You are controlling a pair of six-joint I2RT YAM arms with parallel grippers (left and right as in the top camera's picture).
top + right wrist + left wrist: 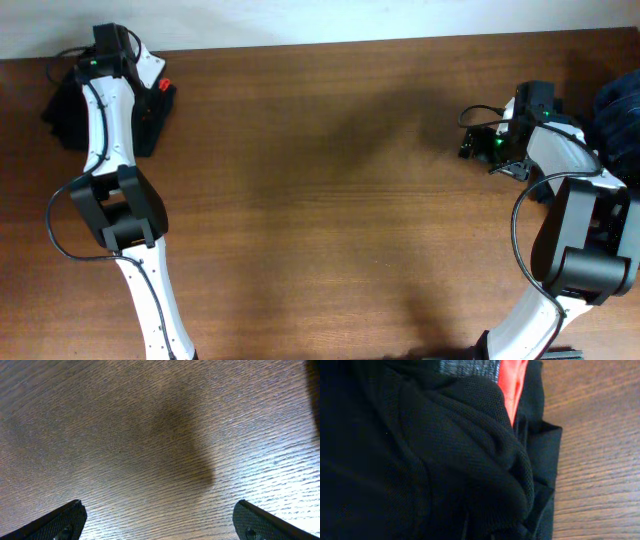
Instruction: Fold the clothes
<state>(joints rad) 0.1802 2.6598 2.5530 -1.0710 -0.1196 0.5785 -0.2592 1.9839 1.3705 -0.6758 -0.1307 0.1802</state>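
Clothes (62, 115) bunched at far-left table (330, 200) edge; right gripper (157, 510) agape

Looks like a robotics lab bench. Evidence: left arm (105, 140) and right arm (585, 230), white-and-black w/ exposed joints, work over one wide wood-grain table (320, 200). A loose black cable (50, 225) loops off the left arm, and green LEDs (497, 143) glow just behind the right gripper (157, 510). Plain pale wall (350, 20) runs beyond the table's far edge. Clothes sit in heaps at the far corners (dark fabric, one w/ a red bit): one heap (620, 110) behind the right gripper, the other (65, 110) far across the table from it.
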